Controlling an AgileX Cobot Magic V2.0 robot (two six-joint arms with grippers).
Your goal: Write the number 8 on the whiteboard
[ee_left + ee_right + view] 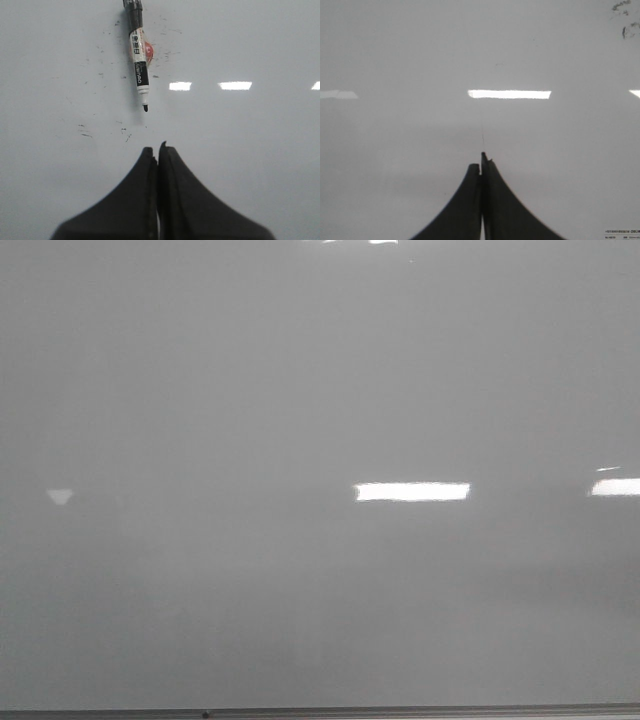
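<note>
Left wrist view: marker (pixel 139 57), top end cut off; both arms' jaws together, empty.

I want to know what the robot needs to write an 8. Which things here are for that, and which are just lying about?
For the job:
- whiteboard, no 8 on it yet
- black marker, uncapped, not held
- left pincer, shut and empty
- right pincer, shut and empty

Just there:
- red spot behind the marker
- small printed label
</note>
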